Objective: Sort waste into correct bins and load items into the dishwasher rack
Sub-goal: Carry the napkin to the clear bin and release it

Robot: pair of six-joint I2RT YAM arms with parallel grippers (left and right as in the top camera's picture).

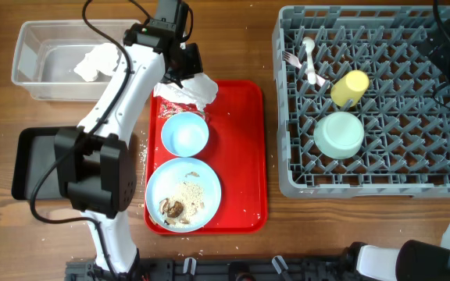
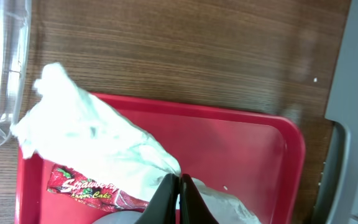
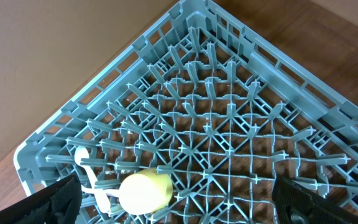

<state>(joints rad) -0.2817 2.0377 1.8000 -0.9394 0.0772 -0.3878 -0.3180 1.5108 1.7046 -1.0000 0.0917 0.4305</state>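
**Napkin pinched at the tray's far rim**

My left gripper point(image 2: 179, 194) had its jaws clamped together on a corner of the crumpled white napkin point(image 2: 92, 140). The napkin hung in the air over the strawberry wrapper point(image 2: 82, 186) at the red tray's point(image 2: 247, 149) far rim, near the clear tub point(image 1: 16, 62). My right gripper point(image 3: 179, 196) hung with jaws wide apart above the rack point(image 1: 286, 117), where the yellow cup point(image 3: 145, 191) lay.
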